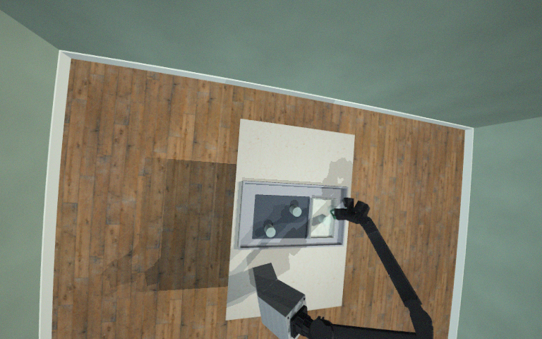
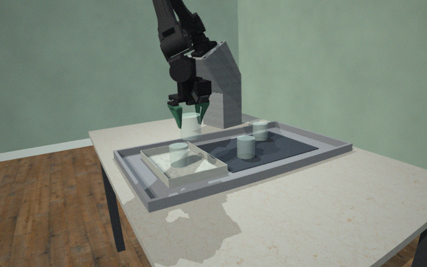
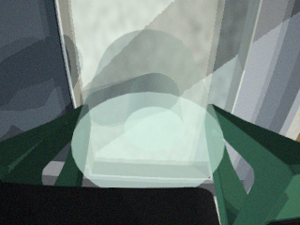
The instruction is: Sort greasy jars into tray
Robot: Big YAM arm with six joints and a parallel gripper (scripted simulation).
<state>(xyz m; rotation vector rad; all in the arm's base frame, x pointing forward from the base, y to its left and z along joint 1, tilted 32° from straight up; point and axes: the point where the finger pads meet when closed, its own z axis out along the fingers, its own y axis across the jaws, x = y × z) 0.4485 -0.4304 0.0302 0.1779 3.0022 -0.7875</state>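
Tray: cream box w/ low walls [image 1: 321, 237] [image 2: 198, 176] [image 3: 66, 23], the landmark for all spots below.
Gray base: flat part w/ raised edge [image 1: 293, 245] [image 2: 252, 177], goes all around tray & mat.
Mat: dark blue sheet [image 1: 279, 203] [image 2: 283, 144] [image 3: 23, 70], just beside tray.
Mat jars: 2. Near jar [image 1: 296, 210] [image 2: 246, 147] is on mat, near tray. Far jar [image 1: 269, 230] [image 2: 260, 131] is on mat too, farther from tray.
In the way: tray jar [image 2: 178, 154] stands inside tray, so it takes up some room there. Tray walls stick up around it.
Big gray block: tall stand [image 1: 279, 295] [image 2: 217, 103], off base, well apart from tray.
Arm: black arm [image 1: 389, 263] [image 2: 176, 40] bends & reaches over to tray; hand part points down, above tray's side away from mat.
Gripper: green-tipped gripper [image 1: 333, 213] [image 2: 190, 125] [image 3: 147, 113] squeezes a jar, 1 finger on each side.
Held jar: clear jar [image 2: 190, 130] [image 3: 147, 155] is up in the air over tray, not touching tray's floor.
Held jar dir.: long way runs up & down, abt. straight; can't tell which end has the mouth.
Other jars' dir.: all 3 upright, long way up & down; mouth ends too hard to see.
Grease: can't tell by looking.
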